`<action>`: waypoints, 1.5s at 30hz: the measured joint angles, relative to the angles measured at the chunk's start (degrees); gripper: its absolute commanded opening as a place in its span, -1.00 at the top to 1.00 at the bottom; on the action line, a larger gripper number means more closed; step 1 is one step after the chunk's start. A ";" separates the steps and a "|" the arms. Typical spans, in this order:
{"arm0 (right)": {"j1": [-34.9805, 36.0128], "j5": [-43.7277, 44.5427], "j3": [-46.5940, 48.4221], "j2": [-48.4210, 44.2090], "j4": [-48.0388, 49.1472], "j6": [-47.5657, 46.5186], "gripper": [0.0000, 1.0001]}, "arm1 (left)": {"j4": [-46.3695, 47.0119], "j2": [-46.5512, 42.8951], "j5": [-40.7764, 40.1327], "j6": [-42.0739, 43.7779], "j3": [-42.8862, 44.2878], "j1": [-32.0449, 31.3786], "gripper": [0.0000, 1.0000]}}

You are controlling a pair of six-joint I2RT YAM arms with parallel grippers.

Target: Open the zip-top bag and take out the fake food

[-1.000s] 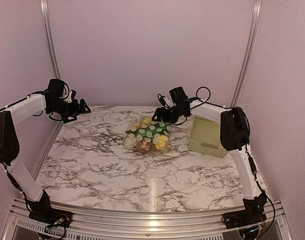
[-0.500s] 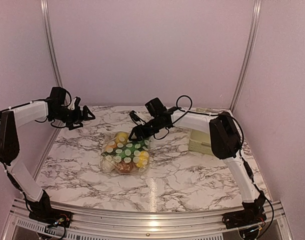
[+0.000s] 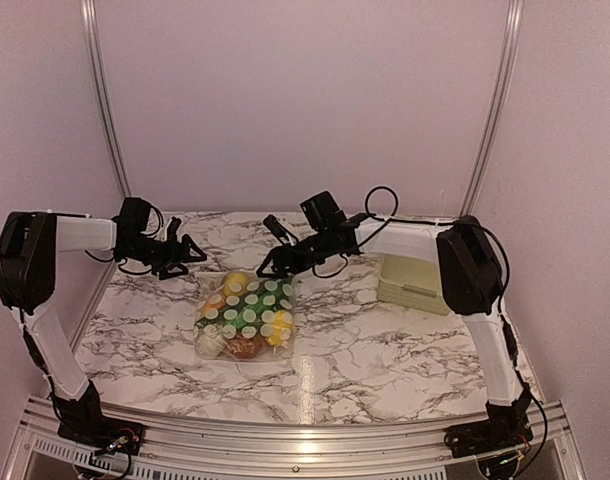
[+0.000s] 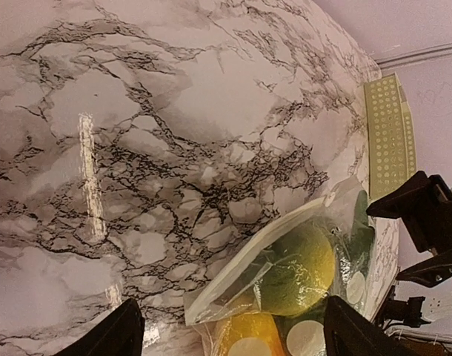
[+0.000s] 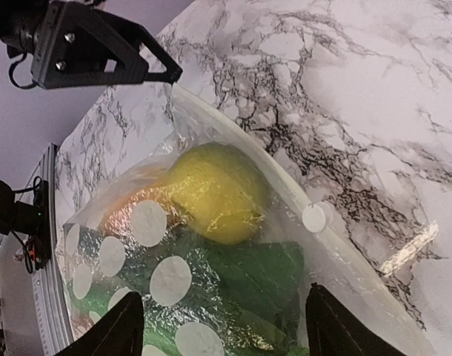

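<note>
The zip-top bag (image 3: 244,316) lies flat left of the table's middle, clear with white dots. The fake food shows inside it: a yellow-green round piece (image 4: 298,268), an orange one (image 4: 250,331) and a long green one (image 5: 263,278). My left gripper (image 3: 195,250) hovers just left of the bag's far end, open, and the white zip strip (image 4: 257,261) runs between its fingertips (image 4: 124,335). My right gripper (image 3: 268,268) is at the bag's far right corner, jaws wide either side of the green piece. I cannot tell whether its fingers (image 5: 336,324) press on the plastic.
A pale green slotted basket (image 3: 415,279) stands at the right, behind the right forearm. Metal rails run along the table's left side (image 3: 97,288) and near edge. In each wrist view the other gripper shows close by: right (image 4: 424,220), left (image 5: 92,46).
The right gripper swept left from beside the basket, and the bag slid left and nearer with it. The left gripper came down and right to the bag's far end, its jaws narrowing slightly.
</note>
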 measured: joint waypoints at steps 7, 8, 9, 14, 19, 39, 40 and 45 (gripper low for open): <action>-6.08 -2.12 -10.03 -8.41 9.31 7.72 -0.40 | 3.04 6.86 1.99 -1.36 0.02 -3.41 -0.42; -6.86 -2.03 -10.58 -8.79 9.99 8.44 -0.40 | 3.74 7.37 2.21 -1.66 0.04 -3.85 -0.34; -7.69 -1.79 -11.32 -9.05 10.75 9.40 -0.38 | 4.33 7.82 2.47 -1.95 0.09 -4.17 -0.25; -10.05 -0.72 -14.88 -8.74 11.82 14.47 -0.32 | 6.78 9.51 3.52 -3.76 0.48 -4.79 0.26; -10.45 -2.16 -14.93 -6.16 14.45 18.49 -0.32 | 8.63 9.55 4.48 -4.59 0.61 -4.79 0.82; -10.49 -18.82 -14.58 -7.13 21.16 13.55 -0.27 | 18.71 -12.61 10.40 5.27 -4.50 -8.00 1.00; -10.49 -19.34 -14.64 -8.57 21.16 12.68 -0.23 | 18.80 -13.20 10.73 5.62 -4.48 -8.00 1.00; -10.16 -21.22 -13.88 -14.73 18.88 6.43 -0.14 | 18.64 -16.11 12.76 8.17 -4.44 -8.52 1.00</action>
